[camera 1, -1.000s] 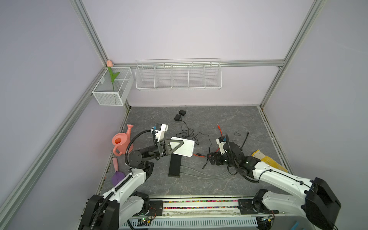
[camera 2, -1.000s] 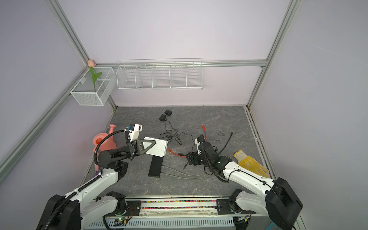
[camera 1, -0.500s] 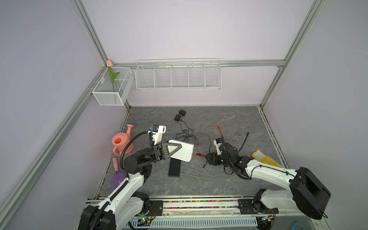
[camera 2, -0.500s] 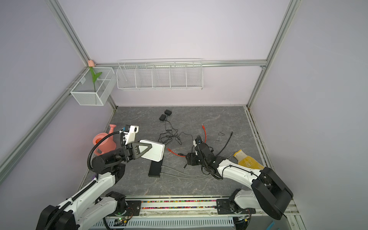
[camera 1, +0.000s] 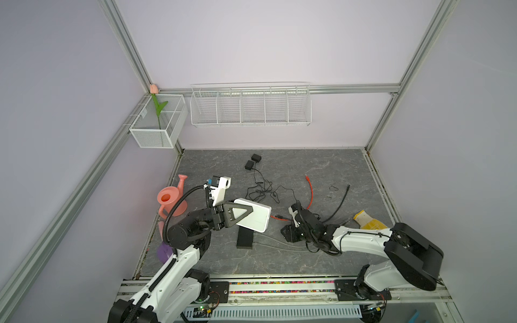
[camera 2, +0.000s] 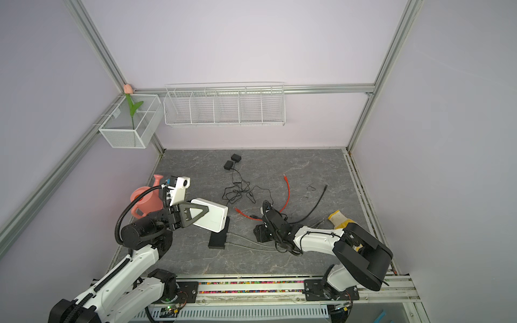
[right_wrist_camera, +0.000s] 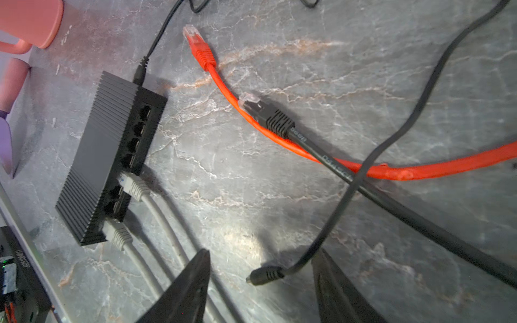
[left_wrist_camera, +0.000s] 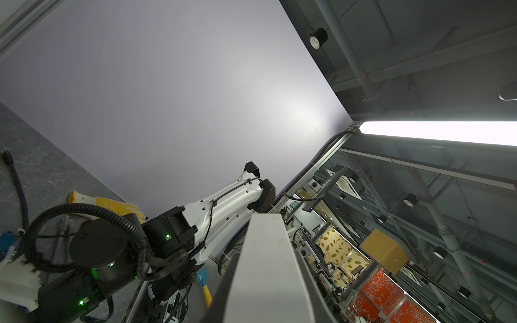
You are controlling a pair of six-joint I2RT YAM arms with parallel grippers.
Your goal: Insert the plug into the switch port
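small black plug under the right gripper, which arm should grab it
Right. The right gripper hangs open over the small black plug, a finger on either side. The left gripper is busy, shut on the white box it holds aloft.

Black ribbed switch (right_wrist_camera: 95, 156) lying flat, black Ethernet plug (right_wrist_camera: 260, 110) loose nearby

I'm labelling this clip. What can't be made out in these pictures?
The white box: ports too small in both top views; left wrist view shows one edge only.
The black switch: partly under the white box in both top views.
The right gripper: under its own wrist in both top views, cut off by the right wrist view's edge.
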